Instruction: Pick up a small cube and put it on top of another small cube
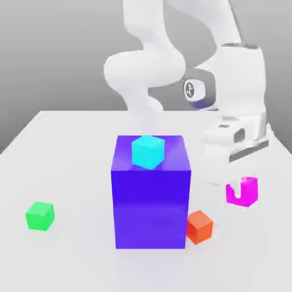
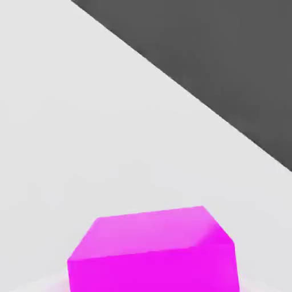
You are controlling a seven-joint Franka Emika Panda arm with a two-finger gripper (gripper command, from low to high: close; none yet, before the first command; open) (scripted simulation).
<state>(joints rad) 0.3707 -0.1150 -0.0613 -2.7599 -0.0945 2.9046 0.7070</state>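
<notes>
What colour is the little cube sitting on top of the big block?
Cyan, clearest in the exterior view.

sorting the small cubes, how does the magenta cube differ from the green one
The magenta cube sits at the claw on the exterior view's right; the green cube sits alone on the table, far left. Magenta is partly hidden by the claw; green shows whole. Both look equally small and matte.
</notes>
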